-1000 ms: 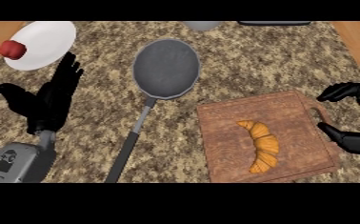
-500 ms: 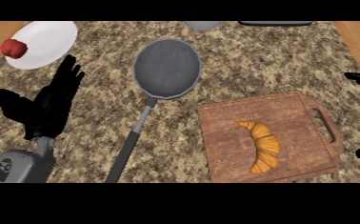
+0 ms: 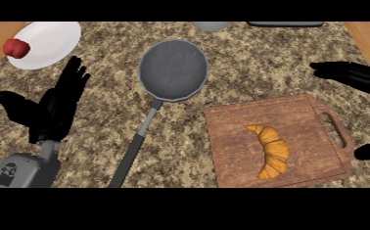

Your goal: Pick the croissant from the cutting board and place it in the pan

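Speckled stone bench [image 3: 239, 72] fills the head view, the only view given. Near the left edge the left hand [image 3: 57, 107] rests, fingers straight and released, holding nothing. At the right edge only part of the right hand [image 3: 345, 73] shows: dark fingers [image 3: 325, 68] pointing inward, released as far as can be seen, with another dark bit lower at the edge. Below and inward of those fingers lies the board [image 3: 239, 126], and the croissant [image 3: 270, 150] sits on it untouched. The pan [image 3: 173, 70] stands well to their left, bare inside, handle running down. A plate [image 3: 51, 43] with a red thing [image 3: 16, 48] lies beyond the left fingers.

The reach is in hand, I judge; next the right hand must come down over the croissant and close round it.

Half a second ago the right hand was almost out of view; now its fingers have come back in above the board.
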Controlling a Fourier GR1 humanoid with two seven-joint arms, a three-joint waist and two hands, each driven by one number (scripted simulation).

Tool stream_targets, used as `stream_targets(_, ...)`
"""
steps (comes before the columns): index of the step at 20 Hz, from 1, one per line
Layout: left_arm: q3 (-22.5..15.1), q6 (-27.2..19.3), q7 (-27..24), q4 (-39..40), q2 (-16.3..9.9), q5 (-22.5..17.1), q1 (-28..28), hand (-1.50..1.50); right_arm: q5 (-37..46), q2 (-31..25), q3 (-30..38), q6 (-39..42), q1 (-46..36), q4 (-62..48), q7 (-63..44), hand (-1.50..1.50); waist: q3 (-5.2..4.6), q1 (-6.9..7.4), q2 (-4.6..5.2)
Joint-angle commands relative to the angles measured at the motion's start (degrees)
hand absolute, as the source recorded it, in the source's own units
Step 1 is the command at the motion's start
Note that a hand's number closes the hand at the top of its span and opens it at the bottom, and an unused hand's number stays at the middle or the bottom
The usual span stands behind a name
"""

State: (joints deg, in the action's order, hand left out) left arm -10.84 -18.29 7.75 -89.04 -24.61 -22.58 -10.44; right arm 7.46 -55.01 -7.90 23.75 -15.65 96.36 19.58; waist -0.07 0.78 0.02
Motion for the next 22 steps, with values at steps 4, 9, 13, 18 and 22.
stream_targets(4, 0.78, -0.13, 0.99, 0.0, 0.18, 0.69, -0.63, 0.0, 11.01, -1.79, -12.52, 8.09, -2.79, 5.43, -10.15, -1.5, -0.02, 0.11, -0.07)
stream_targets(9, 1.05, 1.11, -0.85, 0.66, 1.63, 1.6, 2.04, 0.0, 14.99, -0.98, -14.93, 13.52, -3.07, 7.26, -11.83, -1.5, 0.04, -0.46, -0.05)
stream_targets(13, 3.9, 2.7, -0.33, 1.47, 1.51, 1.65, -0.5, 0.0, 16.29, 1.19, -13.61, 18.49, -5.35, 11.34, -15.35, -1.5, 0.03, -0.66, -0.05)
stream_targets(18, 3.95, 3.77, 1.84, -2.91, 0.48, 2.21, 2.14, 0.0, 24.96, -0.63, -13.16, 15.75, -1.78, 16.32, -15.59, -1.5, 0.06, -0.7, -0.2)
stream_targets(22, 4.03, 2.93, 2.39, -0.04, 3.76, 3.75, -0.83, 0.0, 30.46, 6.53, -16.15, 15.95, 1.27, 21.78, -23.67, -1.5, 0.05, -1.01, -0.1)
